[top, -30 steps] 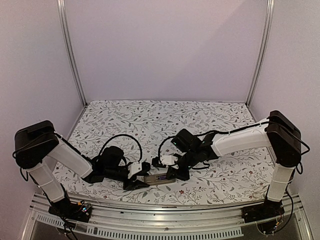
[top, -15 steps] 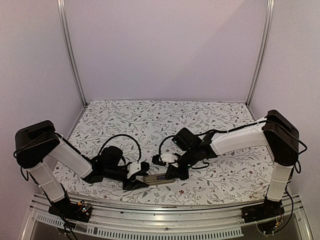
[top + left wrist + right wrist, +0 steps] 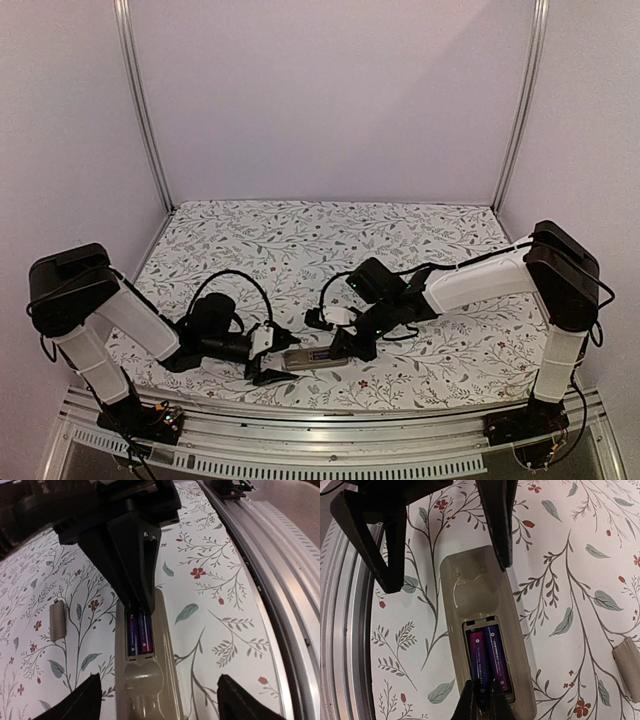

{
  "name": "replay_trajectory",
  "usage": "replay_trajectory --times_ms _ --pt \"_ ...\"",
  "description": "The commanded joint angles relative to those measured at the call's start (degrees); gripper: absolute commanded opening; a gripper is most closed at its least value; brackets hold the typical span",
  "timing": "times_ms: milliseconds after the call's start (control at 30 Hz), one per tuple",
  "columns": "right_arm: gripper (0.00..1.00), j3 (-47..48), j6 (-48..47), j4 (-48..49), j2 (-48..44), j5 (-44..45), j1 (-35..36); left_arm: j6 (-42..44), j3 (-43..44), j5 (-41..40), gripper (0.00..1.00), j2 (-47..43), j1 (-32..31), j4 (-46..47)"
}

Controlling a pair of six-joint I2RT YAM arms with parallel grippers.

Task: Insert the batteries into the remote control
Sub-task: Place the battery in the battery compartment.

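The remote control [image 3: 315,356] lies back up near the table's front edge, its greyish-tan back showing in the left wrist view [image 3: 145,680] and the right wrist view [image 3: 485,595]. Two purple batteries [image 3: 490,660] lie side by side in its open recess, also seen in the left wrist view [image 3: 138,632]. My right gripper [image 3: 482,702] is almost closed, its fingertips on either side of the near end of the left battery; it also shows in the top view [image 3: 343,347]. My left gripper [image 3: 162,700] is open, its fingers astride the remote's other end without touching it.
The small flat grey cover [image 3: 56,622] lies on the floral cloth beside the remote, also in the right wrist view [image 3: 629,667]. The metal rail [image 3: 280,555] of the table's front edge runs close along the remote.
My left arm has risen a little, and its gripper has opened wider. My right gripper stays over the remote's recess.
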Motion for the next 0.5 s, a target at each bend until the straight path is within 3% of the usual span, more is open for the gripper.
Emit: replay_trajectory --times_ms 0,167,333,467 --pt "0.0 -2.32 1.19 4.87 6.65 7.13 1.43 2.95 0.14 3.72 0.76 -1.82 -1.3 7.46" --pt "0.0 -3.35 2.37 6.63 6.53 6.72 1.43 3.8 3.76 2.98 0.59 3.17 -4.35 5.27" --pt "0.01 -5.02 4.51 9.13 6.32 6.57 1.43 5.34 7.44 0.83 0.59 8.48 -6.34 5.83" --pt "0.02 -6.6 4.79 10.23 5.74 7.19 1.35 3.97 10.66 -7.0 0.6 12.03 -7.51 7.1"
